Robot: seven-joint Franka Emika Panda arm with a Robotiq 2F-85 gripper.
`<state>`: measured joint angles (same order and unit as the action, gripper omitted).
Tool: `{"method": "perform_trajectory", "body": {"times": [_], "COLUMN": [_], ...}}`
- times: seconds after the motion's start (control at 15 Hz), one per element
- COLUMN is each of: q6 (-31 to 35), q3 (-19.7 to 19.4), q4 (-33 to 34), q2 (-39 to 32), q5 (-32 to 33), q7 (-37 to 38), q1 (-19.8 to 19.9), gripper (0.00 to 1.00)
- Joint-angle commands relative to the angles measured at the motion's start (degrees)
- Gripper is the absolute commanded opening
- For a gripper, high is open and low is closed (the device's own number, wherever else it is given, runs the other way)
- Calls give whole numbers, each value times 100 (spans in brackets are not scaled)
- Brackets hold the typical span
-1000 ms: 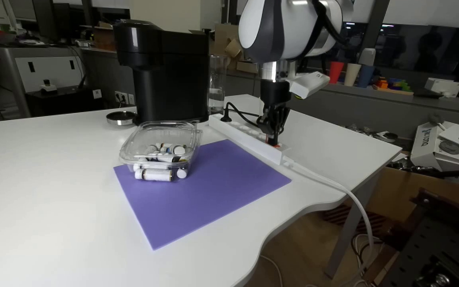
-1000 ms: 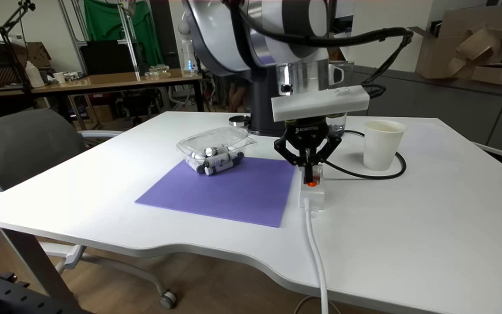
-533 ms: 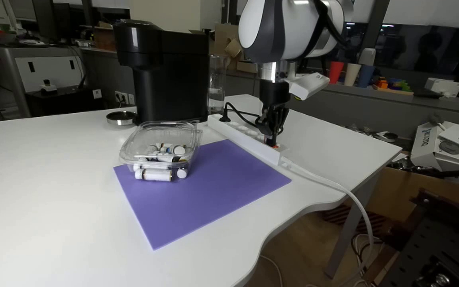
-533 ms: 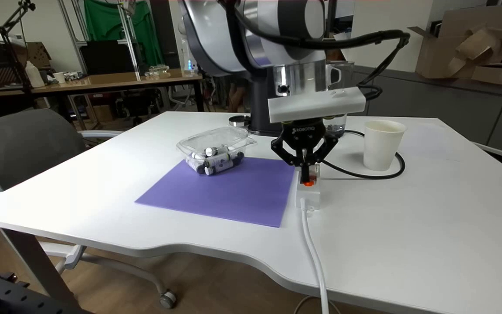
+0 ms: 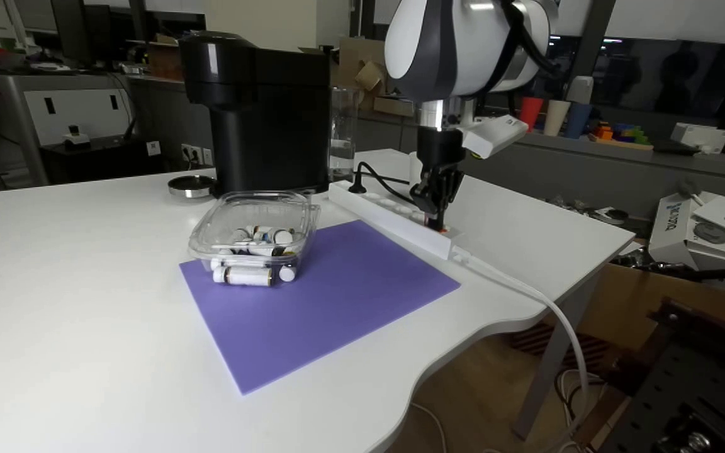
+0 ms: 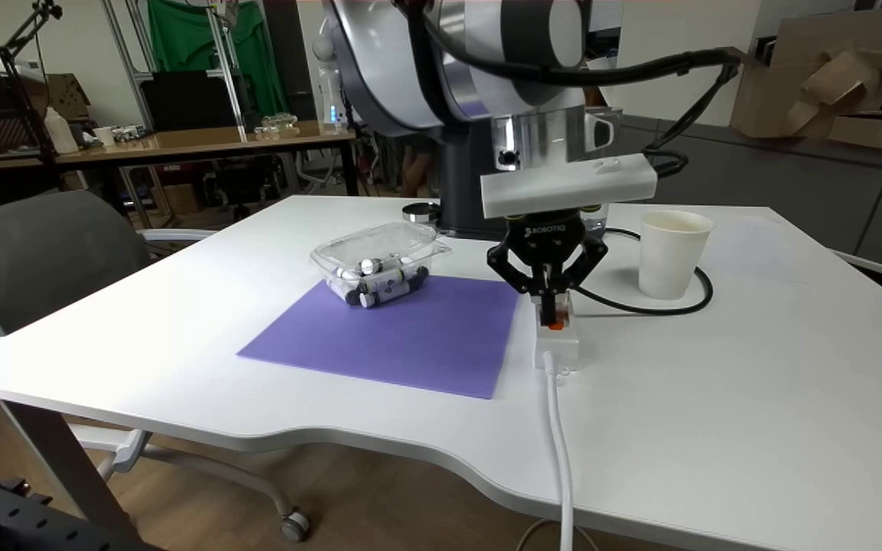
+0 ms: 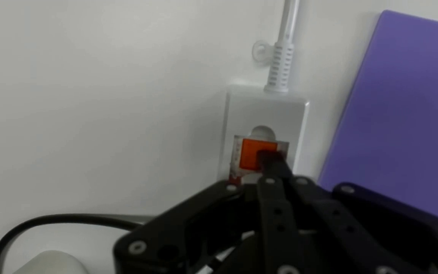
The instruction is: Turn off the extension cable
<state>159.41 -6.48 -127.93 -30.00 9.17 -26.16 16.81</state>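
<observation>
Narrow white plastic power strip (image 5: 393, 220) is lying beside flat purple mat (image 5: 331, 299) | black fingers (image 6: 548, 311) are standing pressed together over square orange switch (image 7: 249, 155) | probably light, stiff, sliding; needing downward push there

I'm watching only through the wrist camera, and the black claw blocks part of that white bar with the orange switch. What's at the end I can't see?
Observer: In an exterior view, a black plug sits in the power strip, at the end away from its white cord.
Visitor: And the pale round thing near the black cable, at the bottom left of my picture?
Observer: That's a cup, standing upright on the table with its open top facing up.
Visitor: I only get part of the purple sheet. Is anything on it?
Observer: Yes: in both exterior views, a clear plastic box holding small white cylinders sits at its edge.
</observation>
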Motion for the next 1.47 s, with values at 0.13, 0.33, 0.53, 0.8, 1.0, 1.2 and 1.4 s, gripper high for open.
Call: {"method": "perform_trajectory", "body": {"times": [0.13,0.33,0.53,0.8,1.0,1.2,1.4], "q6": [128,17,59,-2,126,-23,-370], "q3": [-493,-451,-390,-375,-423,-438,-395], "q4": [242,230,40,-253,-549,-736,-758], "q2": [-451,-384,-87,342,739,1148,1442], "q5": [373,345,321,324,394,418,404], "q7": [594,618,563,593,661,774,888], "q1": [-312,-319,-300,-373,-513,-664,-779], "gripper": [0,0,0,0,0,0,33]}}
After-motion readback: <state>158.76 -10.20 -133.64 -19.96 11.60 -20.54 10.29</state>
